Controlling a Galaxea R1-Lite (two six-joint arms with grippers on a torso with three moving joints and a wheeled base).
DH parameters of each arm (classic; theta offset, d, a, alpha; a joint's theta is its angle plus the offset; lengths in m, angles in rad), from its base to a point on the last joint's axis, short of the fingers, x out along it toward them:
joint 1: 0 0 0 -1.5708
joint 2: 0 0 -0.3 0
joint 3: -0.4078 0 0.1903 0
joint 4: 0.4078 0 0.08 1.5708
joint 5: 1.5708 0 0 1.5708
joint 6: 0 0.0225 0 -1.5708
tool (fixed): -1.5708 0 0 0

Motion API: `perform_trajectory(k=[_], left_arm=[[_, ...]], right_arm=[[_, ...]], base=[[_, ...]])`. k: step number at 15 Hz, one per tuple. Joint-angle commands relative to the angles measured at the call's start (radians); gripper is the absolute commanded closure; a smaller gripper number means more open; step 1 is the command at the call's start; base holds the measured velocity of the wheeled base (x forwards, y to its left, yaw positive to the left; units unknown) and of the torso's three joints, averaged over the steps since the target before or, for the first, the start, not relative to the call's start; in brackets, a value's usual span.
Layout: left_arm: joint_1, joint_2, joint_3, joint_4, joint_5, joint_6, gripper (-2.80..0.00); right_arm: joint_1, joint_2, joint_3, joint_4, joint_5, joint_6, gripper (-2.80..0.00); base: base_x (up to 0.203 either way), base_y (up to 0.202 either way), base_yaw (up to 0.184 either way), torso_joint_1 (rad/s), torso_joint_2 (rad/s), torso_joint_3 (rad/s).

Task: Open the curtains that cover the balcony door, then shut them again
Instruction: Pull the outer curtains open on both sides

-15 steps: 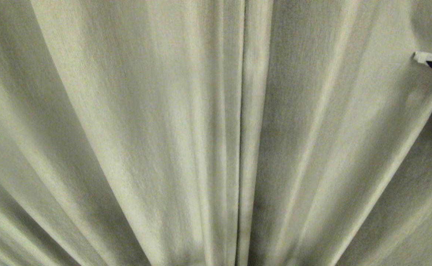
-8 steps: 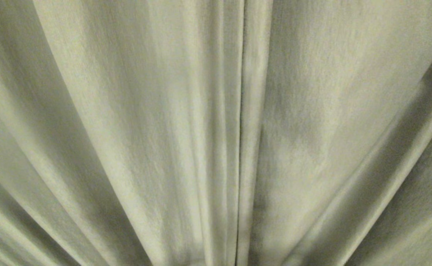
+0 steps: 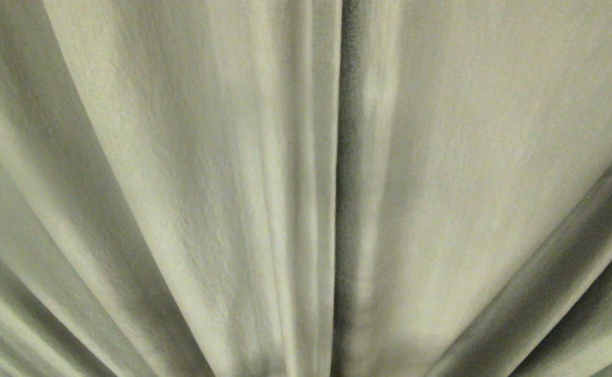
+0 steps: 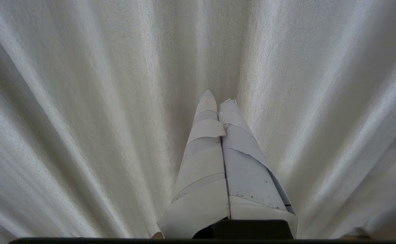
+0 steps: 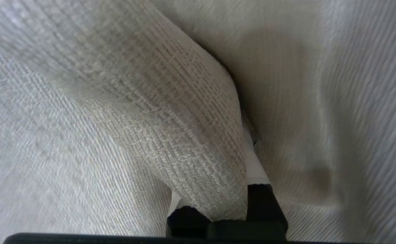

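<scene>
Clamped on a fold of the curtains (image 5: 184, 135), the right gripper (image 5: 225, 203) had slid out of the head view, stretching the right panel; opening had barely begun. Left gripper (image 4: 218, 96) sat shut.

You have nothing outside the task to look at: the curtains (image 3: 180, 183) fill every view, from twelve o'clock round to six.
</scene>
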Motion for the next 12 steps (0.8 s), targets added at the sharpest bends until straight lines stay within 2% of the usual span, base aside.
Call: perform_trajectory(k=[1, 6, 12], left_arm=[[0.0, 0.0, 0.0, -0.001, 0.0, -0.001, 0.0], [0.0, 0.0, 0.0, -0.001, 0.0, -0.001, 0.0], [0.0, 0.0, 0.0, -0.001, 0.0, -0.001, 0.0]], right_arm=[[-0.061, 0.083, -0.082, -0.003, 0.002, 0.001, 0.0], [-0.155, 0.185, -0.197, -0.003, 0.001, 0.002, 0.0], [-0.258, 0.239, -0.205, -0.026, 0.0, 0.001, 0.0]], base=[[0.0, 0.0, 0.0, 0.0, 0.0, 0.0], [0.0, 0.0, 0.0, 0.0, 0.0, 0.0], [0.0, 0.0, 0.0, 0.0, 0.0, 0.0]])
